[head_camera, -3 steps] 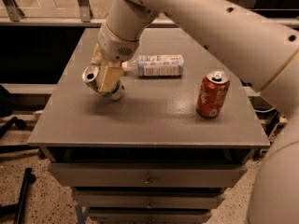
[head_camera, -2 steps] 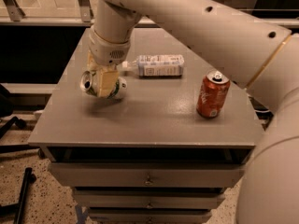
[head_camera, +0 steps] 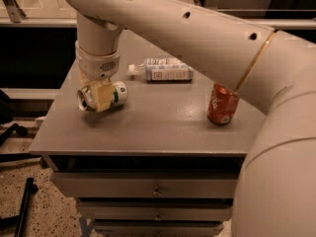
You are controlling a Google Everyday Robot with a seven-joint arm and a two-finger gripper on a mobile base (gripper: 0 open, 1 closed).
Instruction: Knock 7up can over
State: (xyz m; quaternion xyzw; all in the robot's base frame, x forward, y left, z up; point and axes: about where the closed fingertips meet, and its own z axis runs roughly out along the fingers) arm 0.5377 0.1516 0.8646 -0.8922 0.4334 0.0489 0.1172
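Observation:
The 7up can, white and green with a silver top, lies on its side near the left edge of the grey cabinet top, its top facing left. My gripper hangs from the arm straight above and is against the can, with one tan finger lying across the can's front. The rest of the gripper is hidden behind the can and the wrist.
A red-orange cola can stands upright at the right. A clear plastic bottle with a pale label lies on its side at the back. The cabinet's left edge is close to the 7up can. Drawers sit below.
The 7up can has gone from leaning steeply to lying on its side. My gripper and arm have swung left and lower with it.

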